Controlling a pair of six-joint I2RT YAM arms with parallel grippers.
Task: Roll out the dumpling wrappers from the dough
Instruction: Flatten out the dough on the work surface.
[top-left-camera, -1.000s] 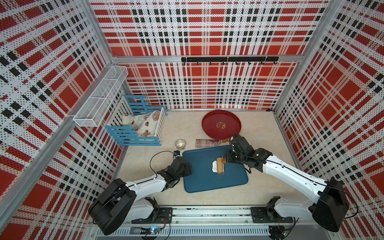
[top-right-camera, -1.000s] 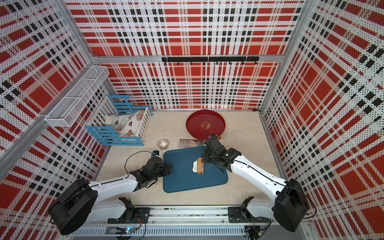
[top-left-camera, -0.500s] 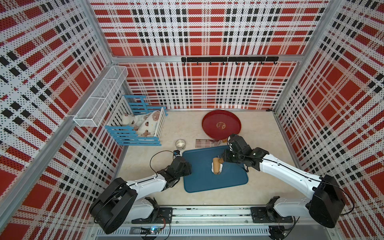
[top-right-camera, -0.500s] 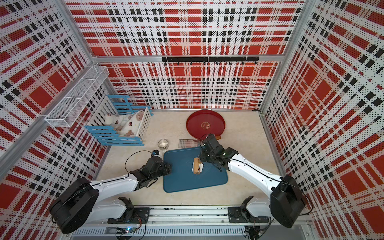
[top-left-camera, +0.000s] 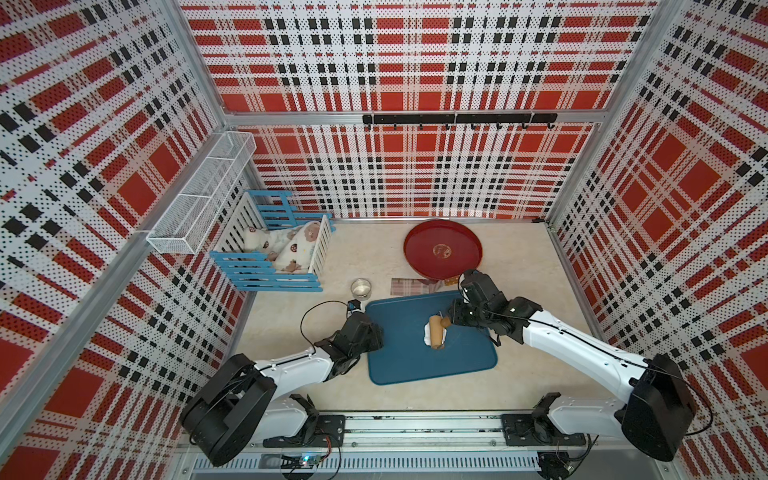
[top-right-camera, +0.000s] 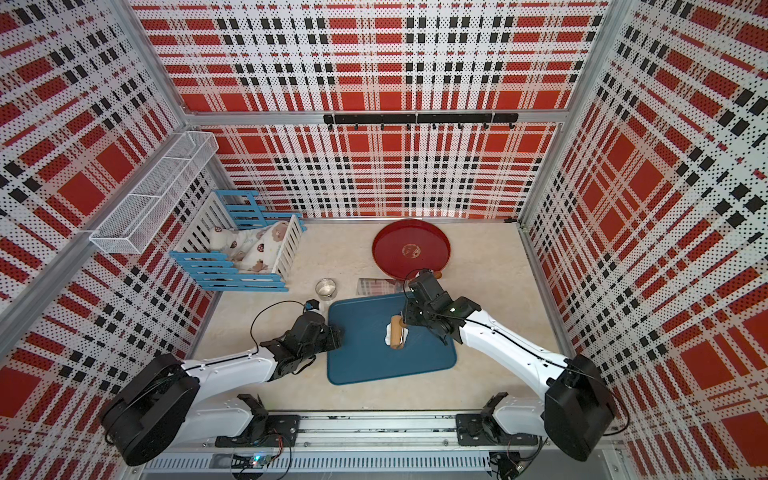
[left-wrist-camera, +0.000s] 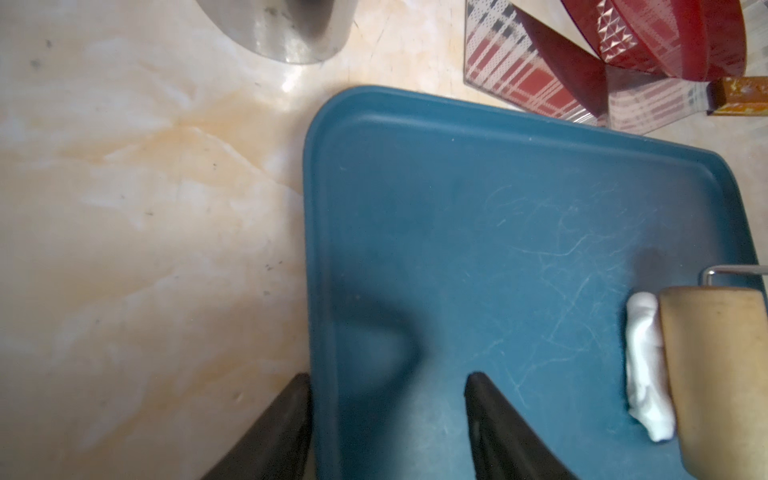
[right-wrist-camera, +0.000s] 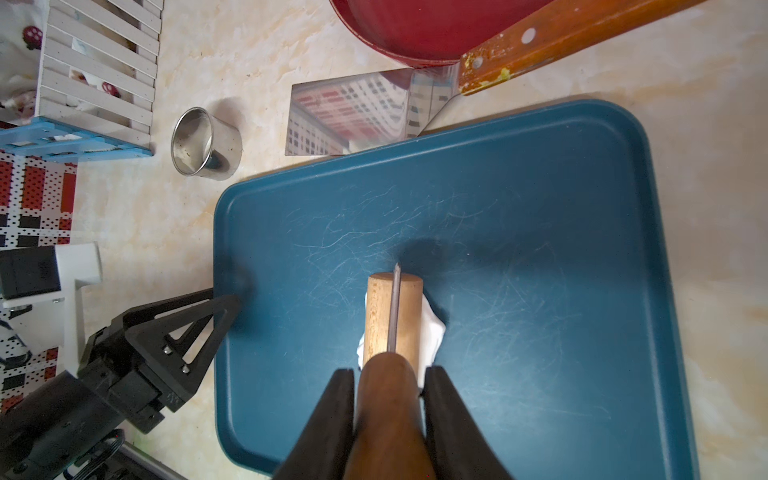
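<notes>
The dough (right-wrist-camera: 432, 332) lies under the wooden roller (right-wrist-camera: 378, 316). The right hand (right-wrist-camera: 390, 374) grips its handle; the left hand (left-wrist-camera: 387, 377), open, straddles the tray (left-wrist-camera: 457, 208) rim.

The left arm (top-left-camera: 291, 368) & right arm (top-left-camera: 582, 349) were white-shelled w/ blk wrists & bulky blk shoulder housings. A thin blk cable (top-left-camera: 302, 326) looped off the left wrist. The left gripper (left-wrist-camera: 389, 375) had blk fingers (right-wrist-camera: 183, 380): triangular hollow frames w/ small screws.

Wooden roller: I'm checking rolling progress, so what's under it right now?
The dough lies under the wooden roller, on the blue tray. White edges stick out on both sides. The middle is covered by the roller, so its thickness cannot be seen.
</notes>
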